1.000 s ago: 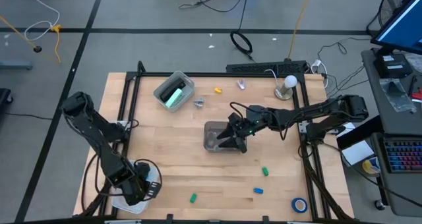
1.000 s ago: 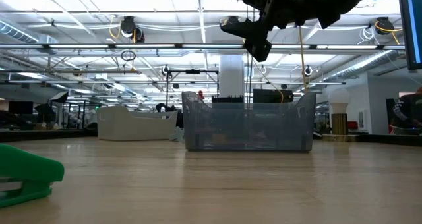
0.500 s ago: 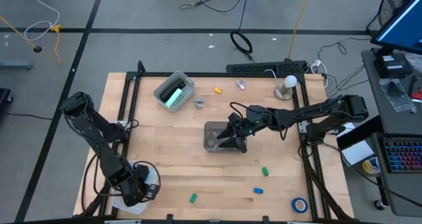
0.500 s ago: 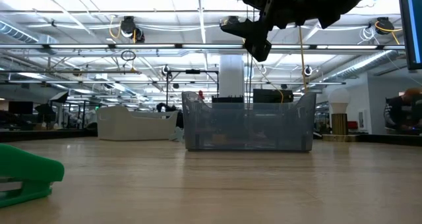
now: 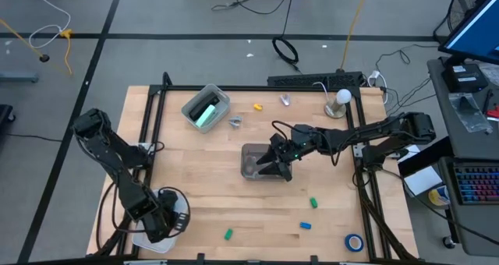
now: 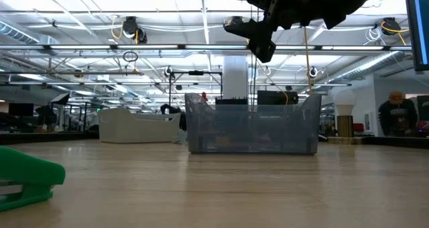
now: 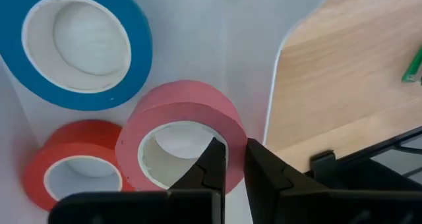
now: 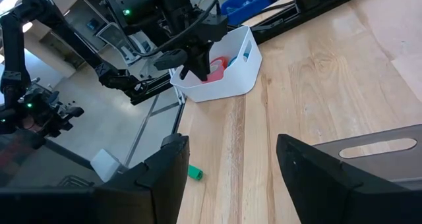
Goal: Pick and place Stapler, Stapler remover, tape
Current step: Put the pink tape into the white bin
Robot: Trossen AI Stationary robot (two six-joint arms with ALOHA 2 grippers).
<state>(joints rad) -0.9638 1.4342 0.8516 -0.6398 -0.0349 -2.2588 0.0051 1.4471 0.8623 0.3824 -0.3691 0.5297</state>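
In the left wrist view my left gripper [image 7: 232,146] is shut on a pinkish-red tape ring [image 7: 173,118]. That ring lies beside a blue tape [image 7: 76,43] and a red tape [image 7: 66,168] in a white bin [image 5: 148,238] at the table's near left corner. My right gripper [image 5: 271,165] hangs open and holds nothing above a clear bin [image 5: 253,164] at mid-table. The mint-green stapler [image 5: 204,112] lies in a second clear bin at the far left. Two silvery stapler removers [image 5: 234,122] [image 5: 285,100] rest on the table. Another blue tape [image 5: 354,242] lies flat at the near right. My left gripper pinches the pinkish-red ring's wall [image 7: 236,135], one finger inside the pale core and one outside. The fingers come from above, pointing steeply down. Whether the ring is lifted off the bin floor, I cannot tell.
Small green pieces [image 5: 228,234] [image 5: 313,203], a blue piece [image 5: 306,226] and a yellow piece [image 5: 257,107] lie loose on the wood. A lamp [image 5: 341,101] stands at the far right. Black frame rails [image 5: 152,132] run along the table's sides.
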